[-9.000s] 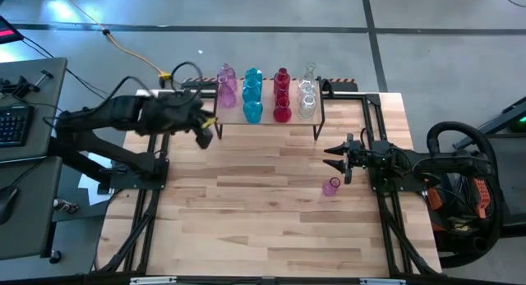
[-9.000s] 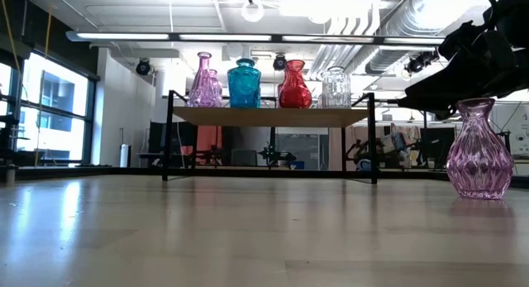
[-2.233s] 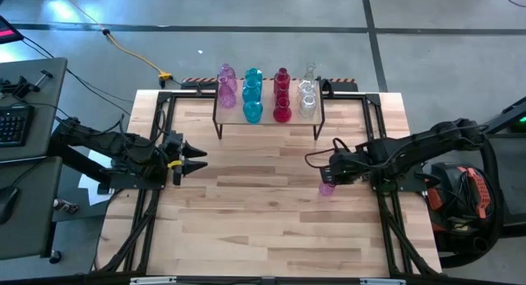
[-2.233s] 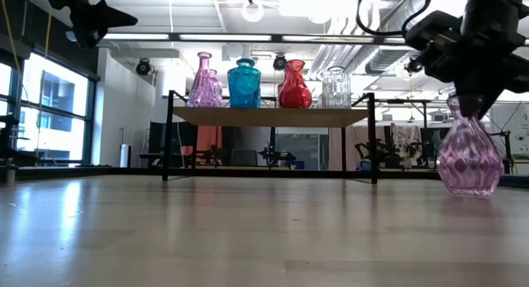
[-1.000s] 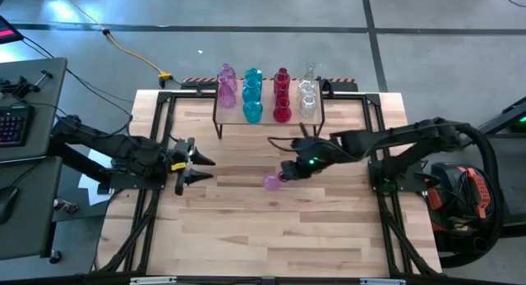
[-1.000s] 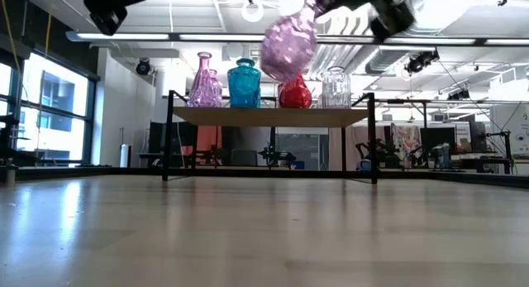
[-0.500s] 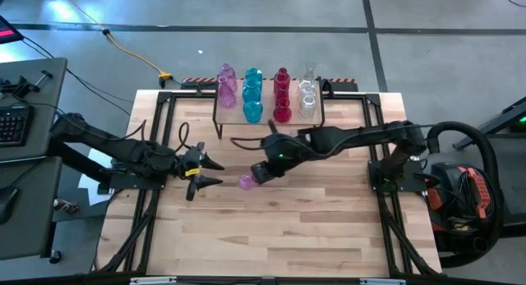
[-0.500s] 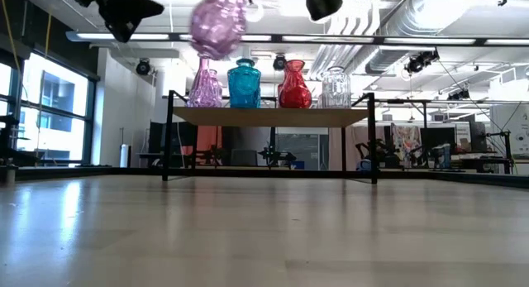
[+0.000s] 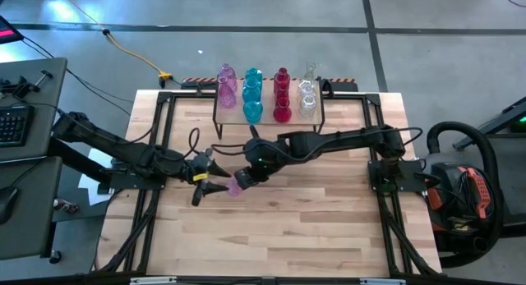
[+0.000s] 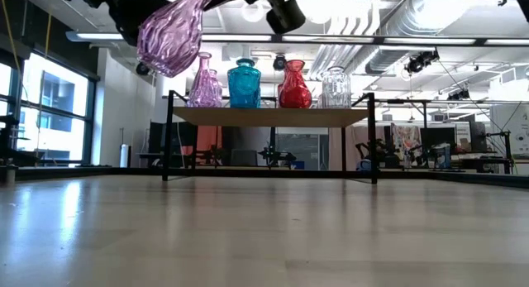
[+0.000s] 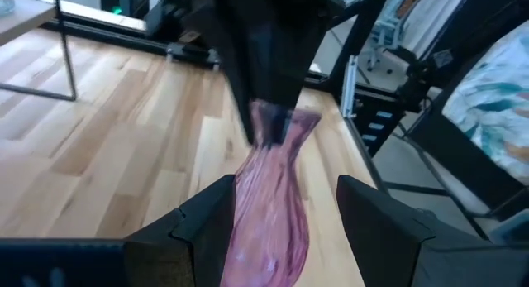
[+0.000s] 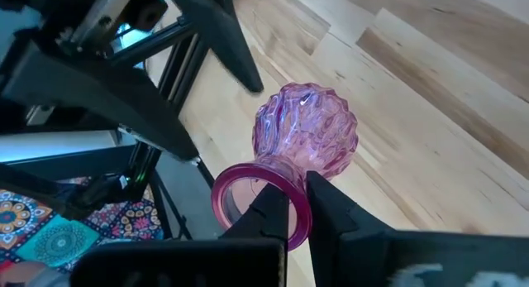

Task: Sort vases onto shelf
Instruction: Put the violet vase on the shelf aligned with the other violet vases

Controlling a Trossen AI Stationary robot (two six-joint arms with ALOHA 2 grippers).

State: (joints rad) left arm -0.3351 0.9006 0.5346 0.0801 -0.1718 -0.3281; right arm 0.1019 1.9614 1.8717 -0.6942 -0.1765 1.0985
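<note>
The wooden counter [image 9: 271,211] stands in a big workshop with a grey floor, and pipes and lights show on the ceiling behind it.

A pink vase [image 9: 237,185] hangs in the air above the middle of the counter, a bit to the left. It is tilted. In the low view the pink vase [image 10: 171,37] is up high, with its round body pointing down and to the left. The right gripper [image 9: 245,178] is closed on the rim of this vase. In the right wrist view one finger is inside the mouth of the vase [image 12: 306,138] and one is outside it. The right arm reaches far across the counter from the right side.

The left gripper [image 9: 215,176] is right next to the vase, on its left. Its fingers are spread apart, one on each side of the vase body [image 11: 271,212]. I cannot tell if they touch the glass.

The shelf [image 9: 271,119] stands at the far side of the counter. On it are pink vases [image 9: 226,86], teal vases [image 9: 252,94], red vases [image 9: 282,96] and clear vases [image 9: 307,92], set in rows by colour.
</note>
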